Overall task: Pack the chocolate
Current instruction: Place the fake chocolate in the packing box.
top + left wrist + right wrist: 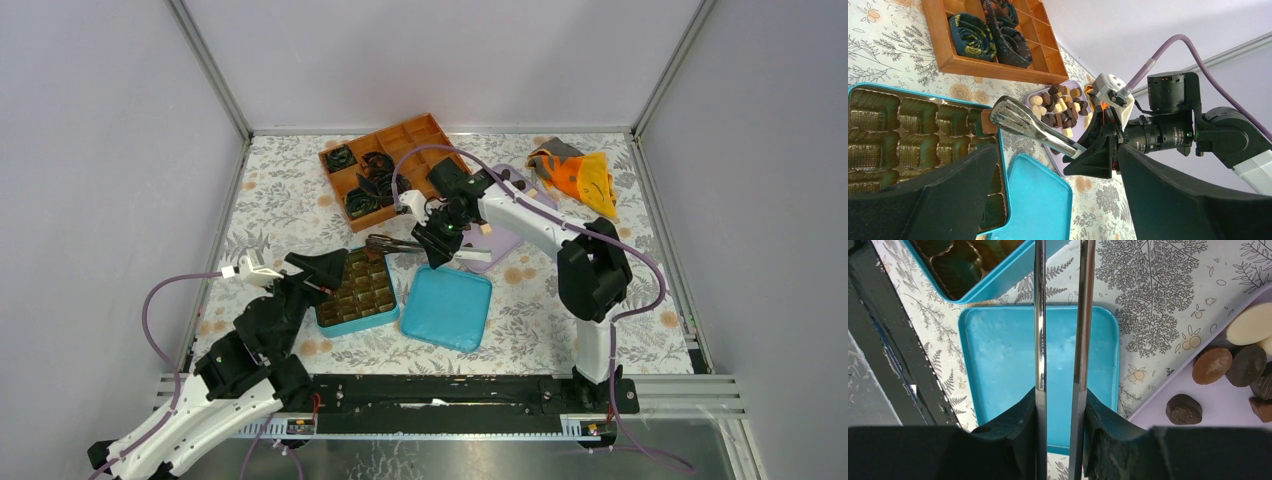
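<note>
Top external view: right pincer [437,248], just above ctr of frame, is clamped on shiny metal tongs [393,244]. Tongs run left, tips at upper right corner of teal rectangular box [360,326] w/ brown moulded insert. Can't tell if tips hold anything. Right wrist view: both tong arms pinched btwn its fingers [1015,435], arms nearly together.

Left pincer [322,274] sits at box's left edge, left of ctr. Left wrist view: its fingers [938,200] are wide apart, nothing btwn them.

Chocolate pieces [1058,107], bite-size, dark brown, mid brown & cream, lie heaped on lilac flat plate [495,245], partly under right arm, right of ctr in top view. Right wrist view shows a few at right edge of frame.

Teal lid [447,307] lies flat just right of box, below the pincer. Wooden divided tray [400,140], upper ctr, has dark patterned rolled-up cloths [365,180] in its left compartments. Orange cloth [580,175] sits upper right on floral table [280,200].
</note>
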You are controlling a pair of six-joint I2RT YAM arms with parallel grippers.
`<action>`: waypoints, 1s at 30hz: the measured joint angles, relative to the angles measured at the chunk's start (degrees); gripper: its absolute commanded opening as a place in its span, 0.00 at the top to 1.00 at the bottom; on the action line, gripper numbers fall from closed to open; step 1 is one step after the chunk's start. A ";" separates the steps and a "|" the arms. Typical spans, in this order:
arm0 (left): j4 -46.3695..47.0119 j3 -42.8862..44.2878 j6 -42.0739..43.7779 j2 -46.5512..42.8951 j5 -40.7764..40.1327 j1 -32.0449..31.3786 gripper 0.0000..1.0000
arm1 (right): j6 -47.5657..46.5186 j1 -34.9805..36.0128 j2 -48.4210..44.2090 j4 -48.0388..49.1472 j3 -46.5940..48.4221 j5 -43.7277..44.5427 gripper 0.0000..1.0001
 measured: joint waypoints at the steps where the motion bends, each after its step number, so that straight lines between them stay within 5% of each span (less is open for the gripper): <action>1: -0.04 -0.09 -0.07 0.00 0.00 0.00 0.01 | 0.00 0.00 0.35 -0.02 0.13 0.31 0.82; 13: -0.57 -0.28 -0.83 -0.33 0.00 0.00 0.01 | -0.02 0.00 0.79 -0.07 0.46 1.68 0.63; 30: -0.68 -0.28 -0.90 -0.33 0.02 0.00 0.01 | -0.04 0.00 0.79 -0.50 1.77 1.55 0.63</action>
